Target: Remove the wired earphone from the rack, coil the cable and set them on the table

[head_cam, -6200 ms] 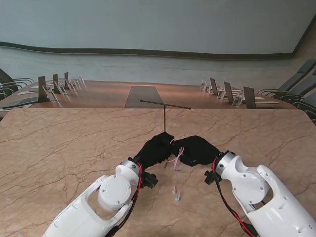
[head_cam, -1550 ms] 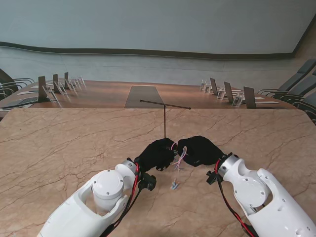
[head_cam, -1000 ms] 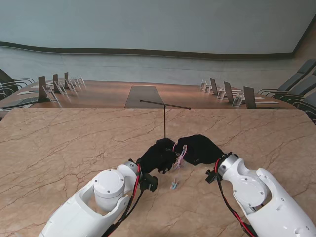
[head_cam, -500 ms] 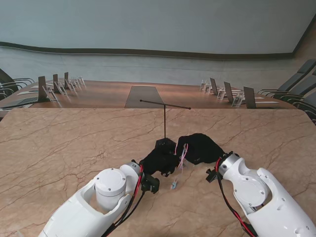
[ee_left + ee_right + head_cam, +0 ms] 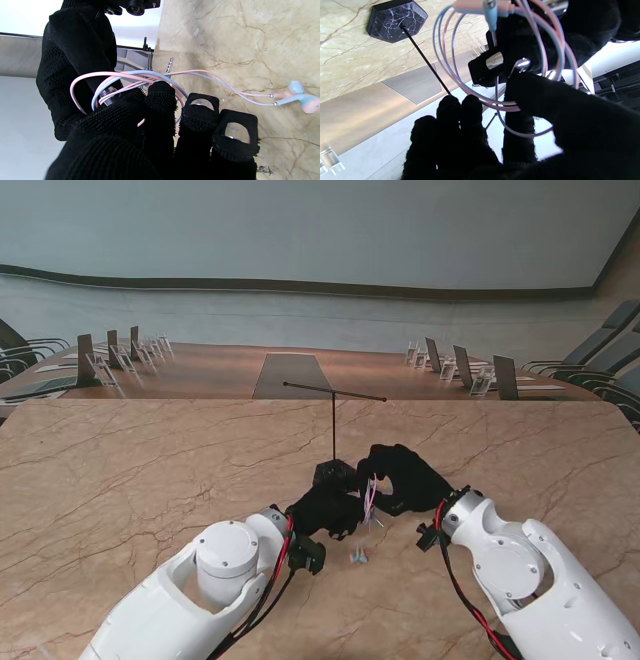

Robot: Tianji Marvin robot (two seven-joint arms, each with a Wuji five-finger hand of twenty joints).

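Note:
The earphone's pink and blue cable [image 5: 117, 76] is off the rack and looped in several turns between my two black-gloved hands. My left hand [image 5: 325, 510] is shut on the coil, with its fingertips [image 5: 160, 97] pinching the strands. My right hand [image 5: 405, 478] faces it, and the loops [image 5: 445, 50] pass round its thumb and fingers [image 5: 525, 110]. A short tail runs to the two earbuds [image 5: 301, 96], which hang above the marble; in the stand view the earbuds [image 5: 358, 558] hang nearer to me than the hands. The jack plug [image 5: 170, 64] sticks out of the coil.
The rack's dark marble base [image 5: 335, 473] stands just beyond my hands, its thin post and bare crossbar [image 5: 333, 391] rising behind them. The rack base [image 5: 396, 20] also shows in the right wrist view. The marble table [image 5: 120, 480] spreads to both sides.
The hanging tail has grown shorter as the cable gathered into loops. My left hand has drawn back nearer to me, uncovering the rack base. The earbuds now hang closer to the hands.

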